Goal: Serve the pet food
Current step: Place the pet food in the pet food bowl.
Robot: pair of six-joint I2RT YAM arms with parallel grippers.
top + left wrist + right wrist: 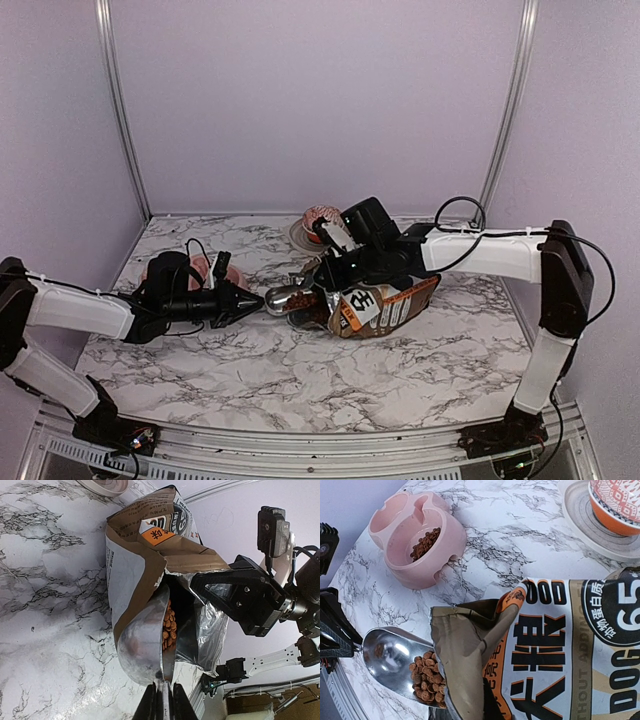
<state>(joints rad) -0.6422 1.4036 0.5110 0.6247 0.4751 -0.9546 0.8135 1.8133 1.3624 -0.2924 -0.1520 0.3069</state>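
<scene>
My left gripper (250,301) (162,702) is shut on the handle of a metal scoop (285,298) (142,645) (387,652). The scoop's bowl sits in the mouth of the printed paper bag (385,300) (145,555) (560,645), which lies on its side. The scoop holds a small heap of brown pet food (169,627) (425,680). My right gripper (335,272) (487,705) is shut on the bag's upper rim and holds the mouth open. A pink double bowl (172,268) (417,540) stands at the left with some kibble (425,542) in one well.
A small orange bowl with a red-and-white patterned inside (615,502) stands on a white plate (587,525) behind the bag. The marble table (300,380) ends at lilac walls at the back and sides, and at a metal rail at the front.
</scene>
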